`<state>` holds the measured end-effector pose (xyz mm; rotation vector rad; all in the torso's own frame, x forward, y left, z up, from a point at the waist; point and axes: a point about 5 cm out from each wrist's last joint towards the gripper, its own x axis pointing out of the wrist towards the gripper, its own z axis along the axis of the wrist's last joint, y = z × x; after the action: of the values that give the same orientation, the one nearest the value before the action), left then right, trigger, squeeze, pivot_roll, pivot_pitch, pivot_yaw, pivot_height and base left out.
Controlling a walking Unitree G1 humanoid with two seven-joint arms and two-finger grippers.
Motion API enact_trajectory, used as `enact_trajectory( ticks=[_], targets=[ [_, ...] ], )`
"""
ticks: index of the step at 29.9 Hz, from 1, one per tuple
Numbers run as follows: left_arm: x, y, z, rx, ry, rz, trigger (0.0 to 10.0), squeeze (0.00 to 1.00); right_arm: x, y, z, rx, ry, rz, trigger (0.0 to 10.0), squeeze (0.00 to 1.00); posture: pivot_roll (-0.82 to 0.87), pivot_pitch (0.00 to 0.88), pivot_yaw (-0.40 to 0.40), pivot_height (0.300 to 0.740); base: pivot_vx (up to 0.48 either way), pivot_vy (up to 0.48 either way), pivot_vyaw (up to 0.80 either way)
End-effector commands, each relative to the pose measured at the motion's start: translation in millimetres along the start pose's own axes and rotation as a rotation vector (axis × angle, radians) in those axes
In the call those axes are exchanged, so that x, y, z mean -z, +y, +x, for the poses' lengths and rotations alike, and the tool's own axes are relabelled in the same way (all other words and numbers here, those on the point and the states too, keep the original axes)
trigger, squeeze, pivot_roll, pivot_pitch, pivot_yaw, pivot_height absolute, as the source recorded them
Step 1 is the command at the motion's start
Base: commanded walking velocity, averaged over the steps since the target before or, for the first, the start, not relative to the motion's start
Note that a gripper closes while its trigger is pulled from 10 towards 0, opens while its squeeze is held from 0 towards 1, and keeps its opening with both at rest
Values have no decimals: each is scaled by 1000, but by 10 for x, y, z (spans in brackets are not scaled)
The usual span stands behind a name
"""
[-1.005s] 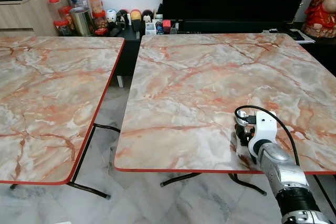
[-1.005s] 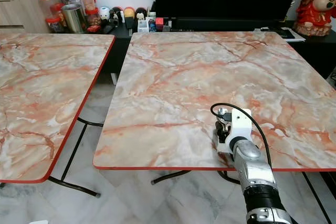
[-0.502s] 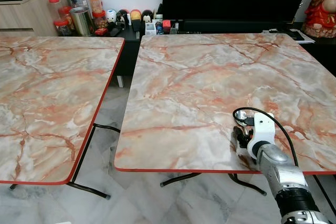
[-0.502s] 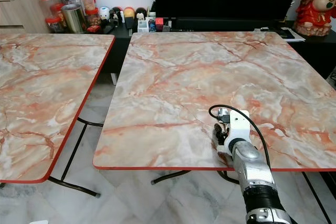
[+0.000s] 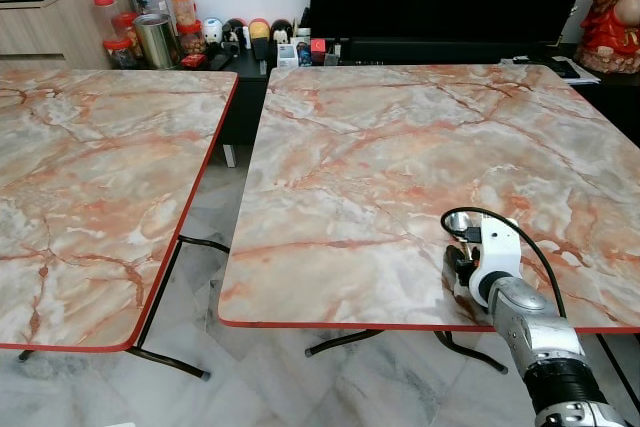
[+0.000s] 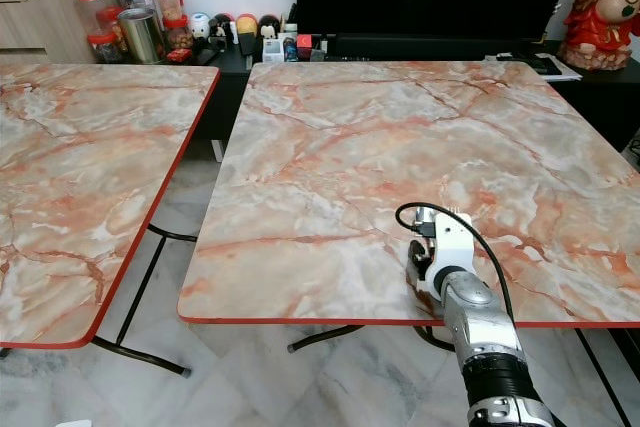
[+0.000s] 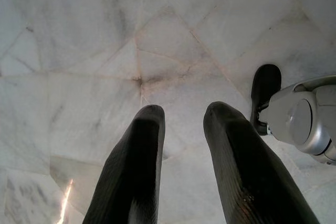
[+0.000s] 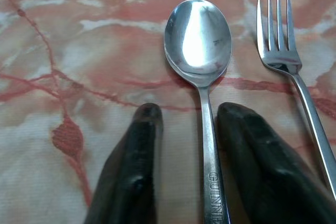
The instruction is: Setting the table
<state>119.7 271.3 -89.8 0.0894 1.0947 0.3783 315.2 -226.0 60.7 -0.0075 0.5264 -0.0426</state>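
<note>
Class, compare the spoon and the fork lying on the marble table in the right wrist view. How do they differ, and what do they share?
The spoon ends in a smooth oval bowl; the fork ends in four tines. The spoon's handle runs between the right gripper's open fingers; the fork's handle lies outside them. The spoon's handle bears stamped letters; none can be seen on the fork's. Both are shiny silver metal and lie flat, side by side, on the table.

The only readable text is on the handle of the shiny silver metal spoon (image 8: 198, 40): stamped capital letters "GUINNE", and the picture edge cuts off the rest. The labels on the far jars are too small to read.
</note>
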Motion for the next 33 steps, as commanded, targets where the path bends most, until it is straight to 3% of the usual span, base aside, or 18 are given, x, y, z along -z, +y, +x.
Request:
enact_trajectory(
  ticks=[1,30,31,33],
  targets=[
    [24,27,-1,-5,14,-2,10000,0,-58,19,1,-12,-9,15,0,0,13,0,-12,732,0,0,0],
    [28,37,-2,2,17,-5,10000,0,-35,38,-18,-9,-15,6,0,0,13,0,-7,732,0,0,0],
    [23,44,-1,2,14,-1,10000,0,-84,55,-18,-4,-40,-21,10000,0,10,0,3,732,0,0,0],
    [20,49,-1,3,13,11,10000,0,-145,78,-21,0,-71,-55,10000,0,17,0,1,732,0,0,0]
  ],
)
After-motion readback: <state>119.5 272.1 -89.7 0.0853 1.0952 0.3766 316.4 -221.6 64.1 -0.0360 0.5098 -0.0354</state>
